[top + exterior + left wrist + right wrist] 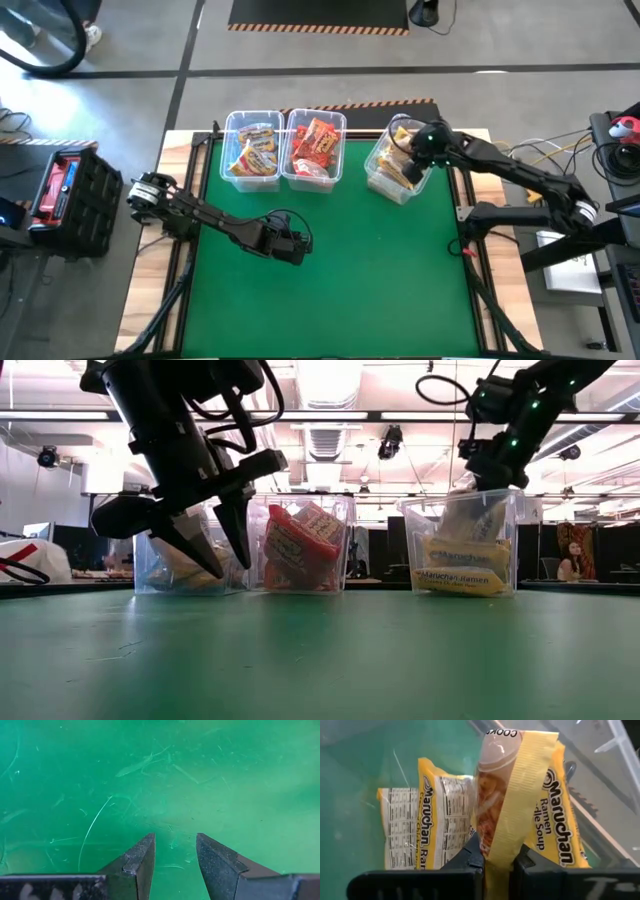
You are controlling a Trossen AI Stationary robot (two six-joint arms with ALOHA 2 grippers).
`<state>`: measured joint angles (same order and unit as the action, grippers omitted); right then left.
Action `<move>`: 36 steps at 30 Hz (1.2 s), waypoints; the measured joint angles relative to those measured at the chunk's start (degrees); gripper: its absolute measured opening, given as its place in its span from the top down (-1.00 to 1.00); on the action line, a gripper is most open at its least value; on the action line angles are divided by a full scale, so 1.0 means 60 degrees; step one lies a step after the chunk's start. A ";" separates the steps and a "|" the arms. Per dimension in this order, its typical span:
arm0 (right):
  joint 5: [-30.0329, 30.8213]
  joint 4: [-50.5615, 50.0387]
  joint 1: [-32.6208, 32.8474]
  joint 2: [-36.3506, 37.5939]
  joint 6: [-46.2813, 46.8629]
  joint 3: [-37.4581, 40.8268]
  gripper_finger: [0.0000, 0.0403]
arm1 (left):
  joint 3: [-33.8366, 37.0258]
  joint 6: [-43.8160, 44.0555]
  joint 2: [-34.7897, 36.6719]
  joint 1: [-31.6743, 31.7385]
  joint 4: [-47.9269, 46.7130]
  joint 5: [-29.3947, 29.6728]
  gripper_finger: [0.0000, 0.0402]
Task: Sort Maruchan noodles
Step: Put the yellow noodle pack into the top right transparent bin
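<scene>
Right gripper (496, 857) is clamped on a yellow crinkly plastic Maruchan noodle packet (512, 795) inside the clear plastic bin (385, 180); left gripper (175, 855) hangs over the green mat (380, 280), fingers slightly apart, empty.

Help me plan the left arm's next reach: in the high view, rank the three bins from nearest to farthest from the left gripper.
From the left gripper:
1. Left bin, yellow packets, and middle bin, red packets: too close to call.
2. Right bin, tilted, farthest, where the right gripper works.
</scene>
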<state>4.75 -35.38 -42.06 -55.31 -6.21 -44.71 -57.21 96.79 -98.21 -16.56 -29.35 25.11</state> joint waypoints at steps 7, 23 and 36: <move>-0.0003 -0.0095 0.0000 -0.0315 0.0028 -0.0007 0.86 | 0.0000 0.0088 0.0000 0.0000 0.0049 -0.0012 0.37; 0.1111 -0.0216 0.0007 -0.0357 0.0021 -0.0004 0.86 | 0.0000 0.0259 0.0000 0.0022 0.0034 0.0000 0.37; 0.0462 -0.0225 0.0004 -0.0368 0.0514 -0.0004 0.69 | 0.0000 0.0636 0.0000 0.0025 0.0030 0.0236 0.37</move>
<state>7.53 -36.73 -42.04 -57.52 -3.12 -44.73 -57.21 100.61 -98.21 -16.40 -29.17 26.52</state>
